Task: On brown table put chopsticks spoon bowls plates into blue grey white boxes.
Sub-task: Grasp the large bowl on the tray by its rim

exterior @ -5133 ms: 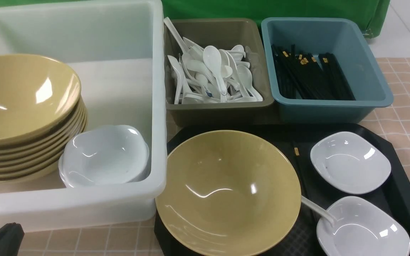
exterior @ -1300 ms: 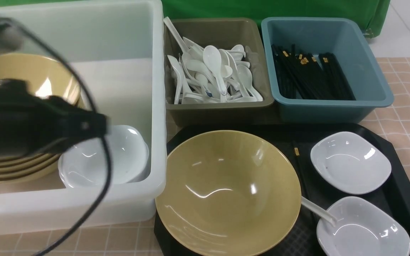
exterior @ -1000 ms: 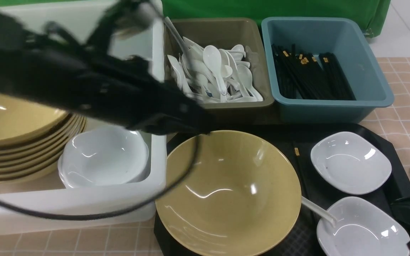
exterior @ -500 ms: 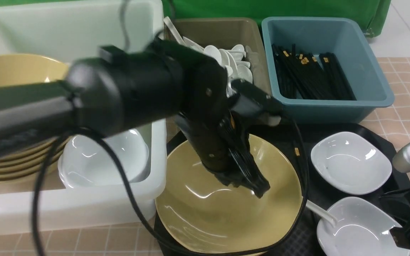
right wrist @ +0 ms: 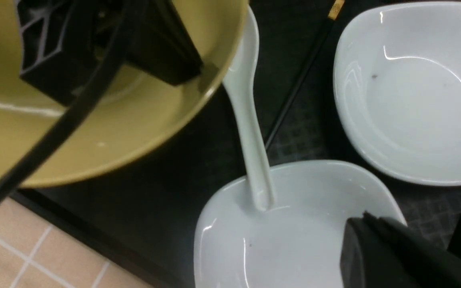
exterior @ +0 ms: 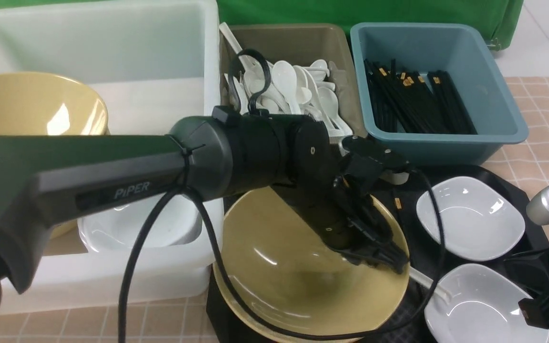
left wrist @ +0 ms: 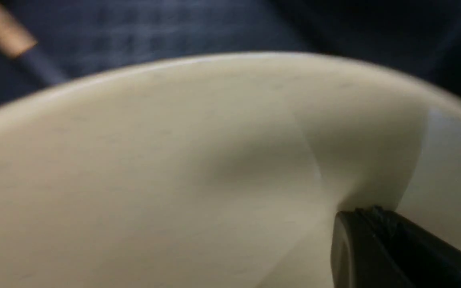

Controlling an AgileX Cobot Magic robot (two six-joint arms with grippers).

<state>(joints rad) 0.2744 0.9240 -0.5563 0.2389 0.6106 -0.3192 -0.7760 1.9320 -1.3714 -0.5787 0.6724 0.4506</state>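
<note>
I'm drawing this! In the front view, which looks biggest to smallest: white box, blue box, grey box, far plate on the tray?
1. white box
2. blue box and grey box: too alike to rank
3. far plate

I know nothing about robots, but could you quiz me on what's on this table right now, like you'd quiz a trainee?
1. True or false: the left hand reaches into the tan bowl.
2. Which box holds the pile of chopsticks? A white, B grey, C blue.
3. Fill in: the loose spoon has its handle end resting in a white ____.
Key: 1 true; 2 C, the blue box; 3 plate.
</note>
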